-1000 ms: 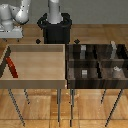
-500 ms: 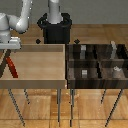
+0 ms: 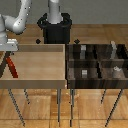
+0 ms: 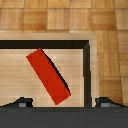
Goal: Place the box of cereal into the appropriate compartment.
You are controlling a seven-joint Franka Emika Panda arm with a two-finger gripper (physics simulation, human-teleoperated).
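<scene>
Wood-plank flooring (image 3: pixel 100 112) runs under both stands. From my console I see the thin flat red cereal box (image 4: pixel 48 76) lying tilted on the floor of the large light wooden tray (image 3: pixel 35 82), close to its wall at the exterior view's left. My gripper (image 3: pixel 11 48) hangs just above that box; its fingertips (image 4: pixel 20 102) sit wide apart and hold nothing. Right beside the tray, at the exterior view's right, stands the four-part dark-brown bin (image 3: pixel 97 82), one section (image 3: pixel 116 54) holding a tall light-grey upright block (image 3: pixel 113 48).
</scene>
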